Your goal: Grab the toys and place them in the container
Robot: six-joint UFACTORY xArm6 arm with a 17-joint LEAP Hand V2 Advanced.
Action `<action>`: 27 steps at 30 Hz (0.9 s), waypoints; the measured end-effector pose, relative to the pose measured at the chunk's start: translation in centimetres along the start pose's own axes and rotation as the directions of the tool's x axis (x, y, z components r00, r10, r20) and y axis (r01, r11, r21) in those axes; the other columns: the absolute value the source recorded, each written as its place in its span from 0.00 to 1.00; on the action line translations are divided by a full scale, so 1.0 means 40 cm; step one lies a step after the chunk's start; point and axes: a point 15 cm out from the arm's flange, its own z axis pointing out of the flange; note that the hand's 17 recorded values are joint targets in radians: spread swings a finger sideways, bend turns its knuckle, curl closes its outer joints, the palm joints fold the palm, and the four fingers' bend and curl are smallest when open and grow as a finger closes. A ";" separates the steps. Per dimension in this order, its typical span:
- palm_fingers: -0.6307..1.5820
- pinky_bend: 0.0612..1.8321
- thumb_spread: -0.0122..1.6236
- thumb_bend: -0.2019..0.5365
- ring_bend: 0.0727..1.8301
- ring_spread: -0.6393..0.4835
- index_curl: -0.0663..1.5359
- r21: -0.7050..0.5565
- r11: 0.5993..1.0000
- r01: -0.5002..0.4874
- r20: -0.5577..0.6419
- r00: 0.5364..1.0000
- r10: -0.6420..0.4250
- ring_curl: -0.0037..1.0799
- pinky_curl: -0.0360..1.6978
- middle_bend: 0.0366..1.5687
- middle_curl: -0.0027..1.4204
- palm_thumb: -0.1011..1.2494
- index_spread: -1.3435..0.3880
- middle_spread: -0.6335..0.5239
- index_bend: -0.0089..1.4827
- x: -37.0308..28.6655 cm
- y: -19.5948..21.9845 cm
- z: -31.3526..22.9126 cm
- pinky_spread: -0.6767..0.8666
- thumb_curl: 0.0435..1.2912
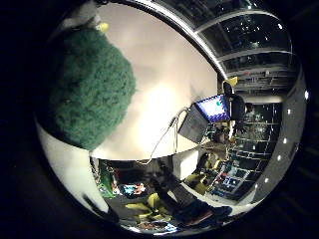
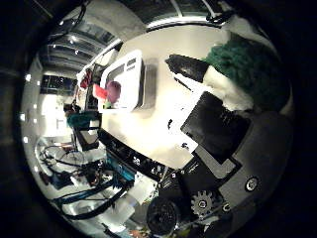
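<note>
While the green plush toy (image 1: 87, 87), a shaggy, rounded lump with white and yellow patches, fills much of the little-finger-side view, it sits tight against the palm, well above the smooth pale table (image 1: 164, 94). The hand (image 2: 223, 134), built of boxy black and white parts with a small gear, has its fingers curled round the plush. Across the table stands a white, rectangular container (image 2: 130, 82) with rounded corners, holding a purple round toy (image 2: 114, 90) and a red toy (image 2: 99, 92).
</note>
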 end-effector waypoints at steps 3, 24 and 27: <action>0.81 0.64 0.63 0.24 0.77 0.41 0.49 0.009 0.999 0.030 0.013 0.999 -0.030 0.59 0.56 0.86 0.45 0.71 0.67 0.47 0.82 -0.107 -0.030 -0.017 0.31 0.33; 0.76 0.56 0.62 0.23 0.72 0.40 0.44 0.232 0.938 0.258 0.040 0.961 -0.275 0.55 0.56 0.82 0.42 0.69 0.65 0.46 0.71 -0.679 -0.555 0.113 0.24 0.34; 0.53 0.55 0.60 0.24 0.65 0.35 0.40 0.226 0.939 0.258 0.038 0.961 -0.274 0.50 0.51 0.63 0.36 0.68 0.57 0.40 0.45 -0.676 -0.590 0.125 0.16 0.34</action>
